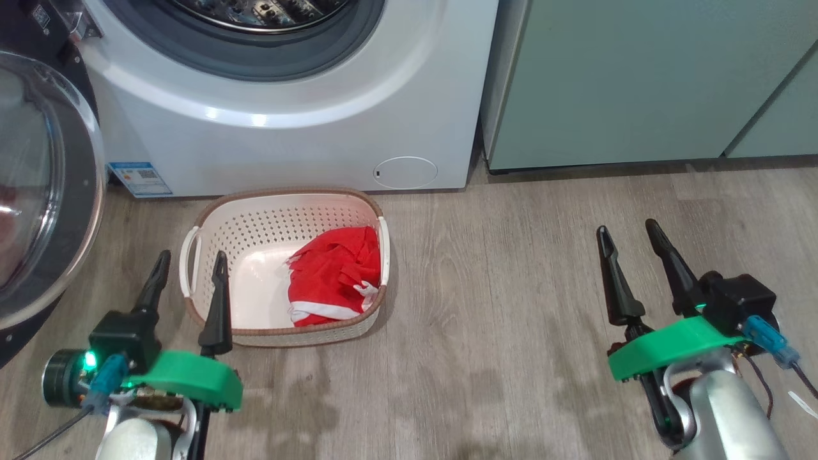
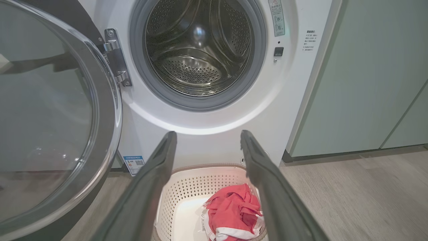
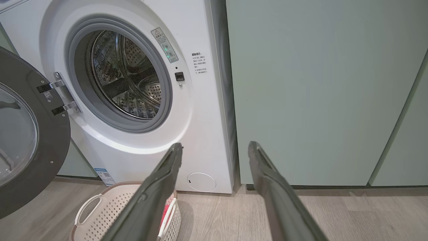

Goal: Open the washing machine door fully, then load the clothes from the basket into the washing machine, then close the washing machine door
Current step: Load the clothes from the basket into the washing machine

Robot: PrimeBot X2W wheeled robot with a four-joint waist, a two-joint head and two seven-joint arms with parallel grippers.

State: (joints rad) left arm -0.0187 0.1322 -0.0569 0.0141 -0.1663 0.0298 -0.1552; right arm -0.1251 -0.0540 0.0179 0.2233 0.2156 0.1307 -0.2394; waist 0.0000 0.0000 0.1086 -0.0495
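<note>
Left gripper (image 1: 193, 255) hangs spread wide, holding nothing. Red clothes (image 1: 335, 275) lie in the basket (image 1: 281, 191) at its three o'clock, close by.

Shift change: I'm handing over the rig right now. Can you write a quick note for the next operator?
The left gripper is open and empty, by the basket's left handle.
The right gripper is open and empty, over the floor to the basket's right.
The door is swung wide open, left of the washing machine; the drum is empty.
The red clothes lie in the basket, in front of the washing machine.
Done: door opened.
Left: load the clothes, close the door.
</note>
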